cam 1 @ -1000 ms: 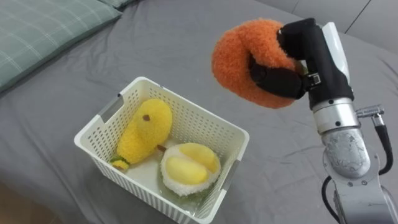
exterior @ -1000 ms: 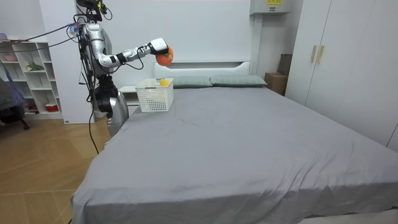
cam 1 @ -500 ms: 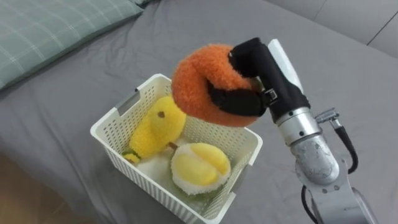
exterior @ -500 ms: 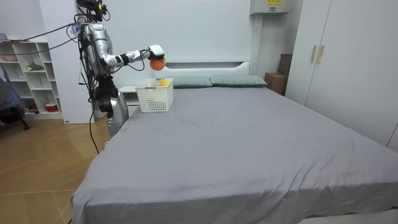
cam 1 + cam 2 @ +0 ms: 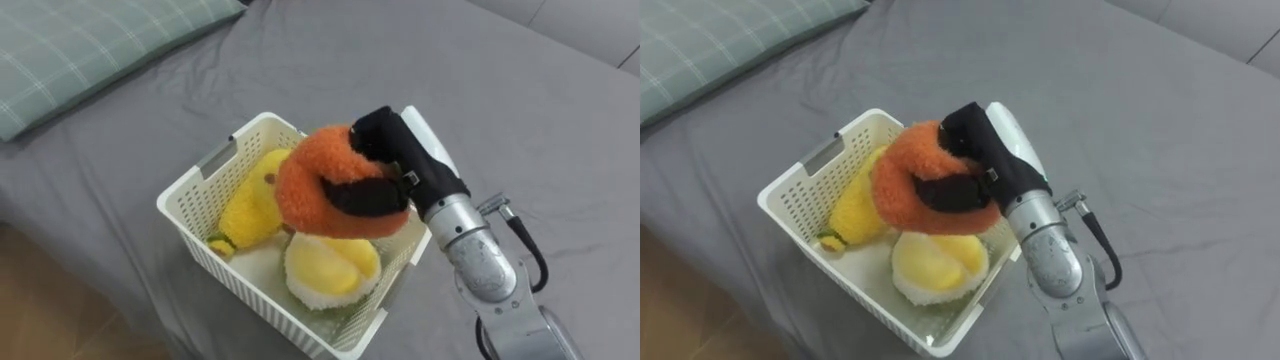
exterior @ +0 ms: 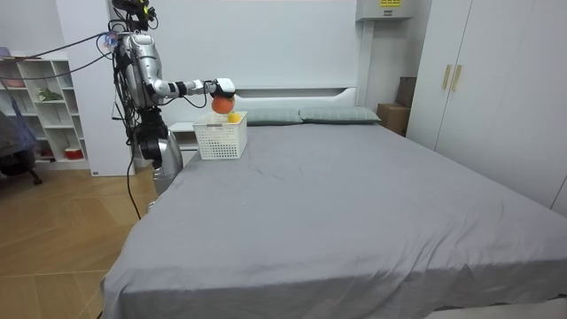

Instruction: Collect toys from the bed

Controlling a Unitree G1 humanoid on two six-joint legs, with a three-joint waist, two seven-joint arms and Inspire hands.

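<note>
My right hand is shut on a fuzzy orange plush toy and holds it just over the white plastic basket on the grey bed. Inside the basket lie a yellow pear-shaped plush on the left and a pale yellow durian-like plush on the right, right under the orange toy. In the room view I stand at the bed's head corner, my right hand stretched over the basket with the orange toy.
A green checked pillow lies at the upper left. The bed's edge and the wooden floor run along the lower left. Open grey sheet spreads to the right. A white shelf unit stands behind me.
My right hand has carried the orange toy left and down, from beside the basket to just over its inside. The camera view has shifted a little.
</note>
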